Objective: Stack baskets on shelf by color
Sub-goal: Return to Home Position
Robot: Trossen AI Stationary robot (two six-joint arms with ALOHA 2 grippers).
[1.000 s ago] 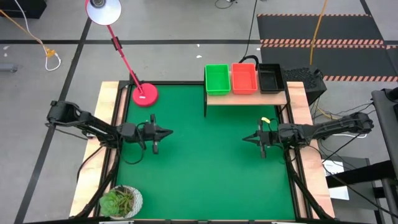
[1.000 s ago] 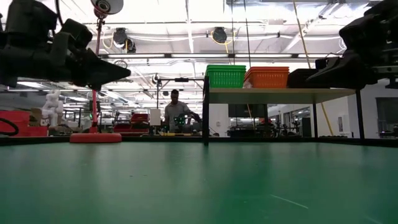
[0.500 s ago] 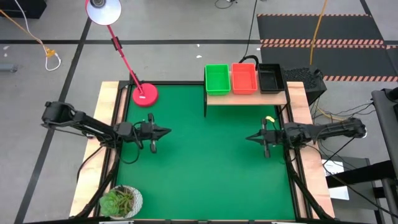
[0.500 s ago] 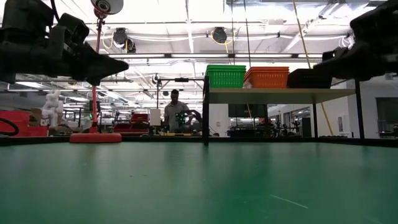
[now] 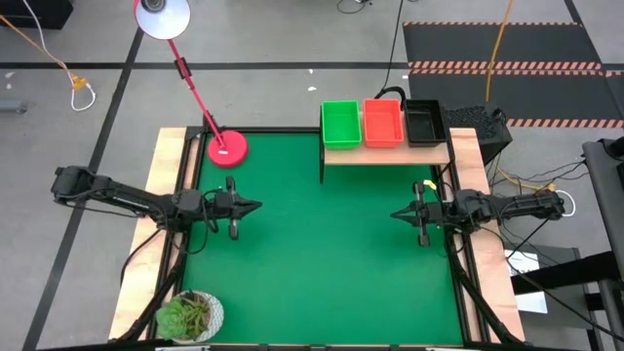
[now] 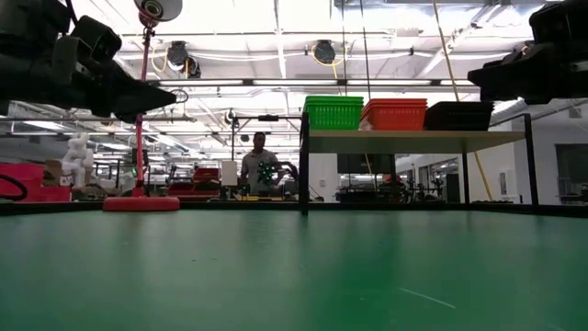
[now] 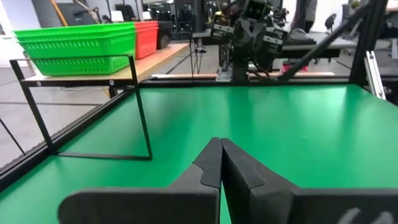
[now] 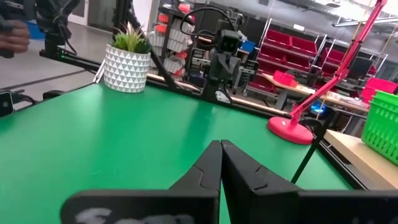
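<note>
1. At the near-left corner of the worktop [image 5: 322, 273] stands a potted plant [image 5: 192, 314], well apart from both arms. I see little risk to it unless the left arm folds back low over that corner.
2. Halfway up the worktop, just inside its left edge, the left gripper [image 5: 252, 206] points toward the centre. Its fingers are pressed together on nothing.
3. Level with it, just inside the right edge, the right gripper [image 5: 397, 214] points back at it, clenched and empty too. This is the arm to watch. The shelf's near-right leg stands not far beyond it, so a swing toward the far edge could clip the leg and jolt everything above.
4. The red lamp base [image 5: 226, 148] sits at the far-left corner, and a wide sweep by the left arm could knock it.
5. Along the far edge, toward the far-right corner, stands the shelf [image 5: 390, 154]. It carries three stacks side by side: the green baskets [image 5: 340, 124], the orange-red baskets [image 5: 382, 122], and the black baskets [image 5: 423, 121] at the right end. The sorting looks finished. The green stack is the most exposed to a knock, since it lies nearest the board's end.
6. Beyond the table, a person [image 6: 257, 164] works at a bench, far from any reach.
</note>
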